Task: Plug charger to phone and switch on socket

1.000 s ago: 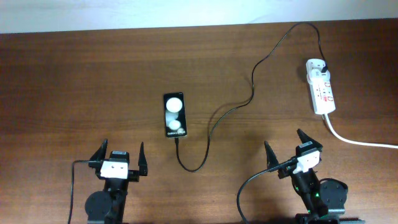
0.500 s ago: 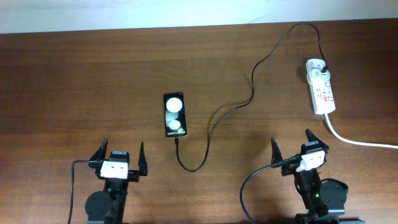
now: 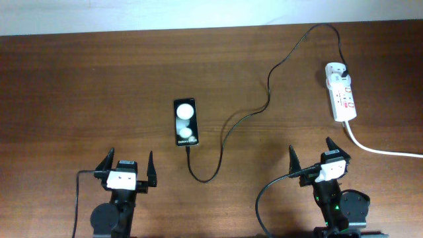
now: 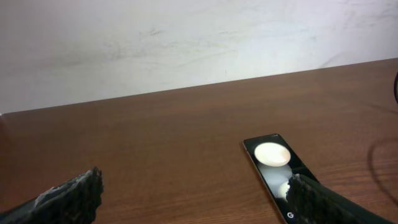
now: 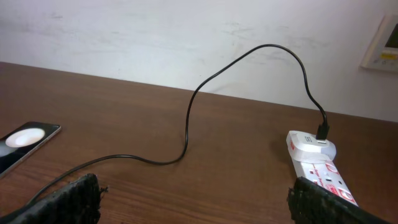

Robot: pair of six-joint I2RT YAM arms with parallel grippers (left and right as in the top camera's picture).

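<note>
The black phone (image 3: 185, 121) lies face up left of the table's centre, with two white reflections on its glass; it also shows in the left wrist view (image 4: 271, 163) and the right wrist view (image 5: 25, 142). The thin black charger cable (image 3: 268, 92) runs from the phone's near end in a loop, then across to its plug in the far end of the white socket strip (image 3: 342, 99). The cable (image 5: 193, 118) and strip (image 5: 314, 155) show in the right wrist view. My left gripper (image 3: 126, 163) is open and empty near the front edge. My right gripper (image 3: 310, 154) is open and empty in front of the strip.
A thick white cord (image 3: 383, 151) leaves the strip's near end and runs off the right edge. A pale wall (image 4: 186, 43) stands behind the table's far edge. A white wall fitting (image 5: 384, 43) shows at the far right.
My right gripper has moved slightly to the right. The left arm, phone, cable and strip have not moved.
</note>
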